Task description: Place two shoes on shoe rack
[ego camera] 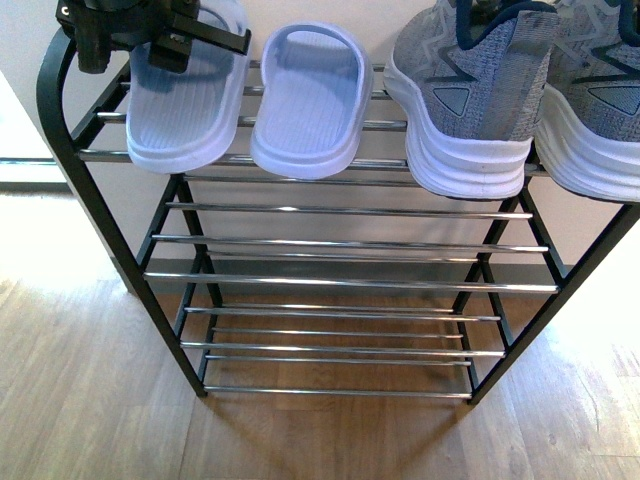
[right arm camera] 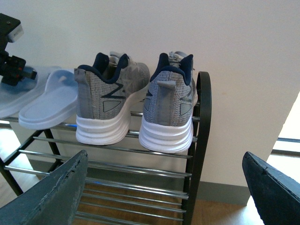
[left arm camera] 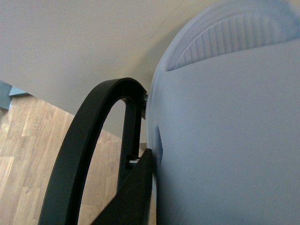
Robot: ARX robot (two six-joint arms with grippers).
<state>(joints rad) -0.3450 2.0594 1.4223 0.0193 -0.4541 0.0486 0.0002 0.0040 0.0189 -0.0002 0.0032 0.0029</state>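
Both grey sneakers, left shoe [ego camera: 470, 95] & right shoe [ego camera: 600, 100], sit side by side on the top shelf of the shoe rack [ego camera: 350, 283], at the 1–2 o'clock end in the front view. Long axes run front-to-back; heels w/ white soles overhang the front rod, toes toward the wall [right arm camera: 234, 37].

Beside them at 11–12 o'clock: two pale blue slides, one [ego camera: 305, 100] free, the other [ego camera: 185, 95] under the left gripper [ego camera: 160, 35]. Its jaws: a little way apart, opening; left wrist view is filled by slide & rack frame.

Right gripper [right arm camera: 164, 187]: jaws spread wide, holding nothing, well back from the heels. Lower shelves bare rods over wood floor [ego camera: 80, 400].
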